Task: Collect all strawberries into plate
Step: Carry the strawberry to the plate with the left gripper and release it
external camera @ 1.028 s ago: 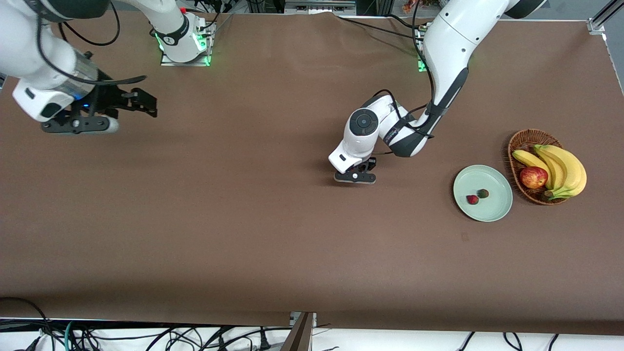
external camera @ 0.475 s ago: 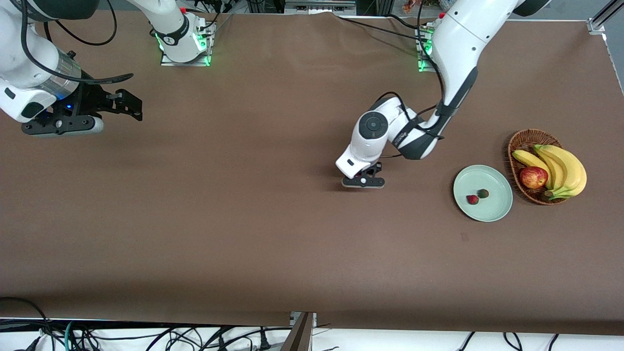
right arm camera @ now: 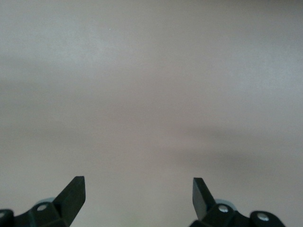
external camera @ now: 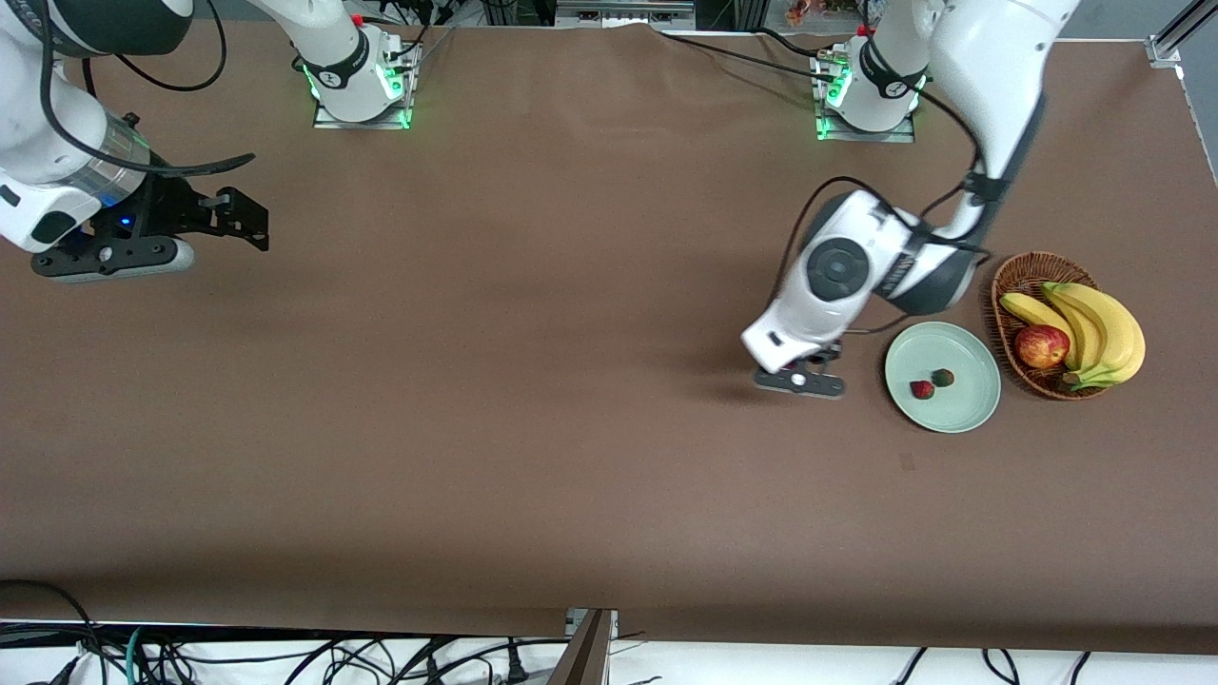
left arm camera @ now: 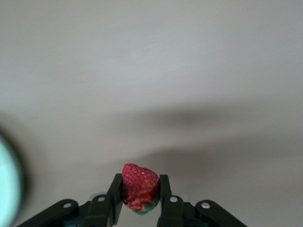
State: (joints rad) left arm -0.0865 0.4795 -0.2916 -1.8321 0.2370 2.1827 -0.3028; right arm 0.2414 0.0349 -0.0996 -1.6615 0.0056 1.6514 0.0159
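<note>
My left gripper (external camera: 801, 379) hangs over the bare table beside the pale green plate (external camera: 972, 400), on the side toward the right arm's end. In the left wrist view it (left arm camera: 140, 189) is shut on a red strawberry (left arm camera: 139, 185) with a green cap. The plate's edge (left arm camera: 5, 184) shows in that view. Two strawberries lie on the plate: a red one (external camera: 921, 389) and one showing its green cap (external camera: 942, 378). My right gripper (external camera: 243, 217) waits open and empty over the table at the right arm's end; its wrist view (right arm camera: 138, 191) shows only bare table.
A brown wicker basket (external camera: 1016, 276) with bananas (external camera: 1094, 328) and a red apple (external camera: 1041, 346) stands beside the plate, toward the left arm's end. Brown cloth covers the table. Cables hang below the table's front edge.
My left gripper has carried the strawberry from the table's middle toward the plate. My right arm has drawn back a little toward its end of the table.
</note>
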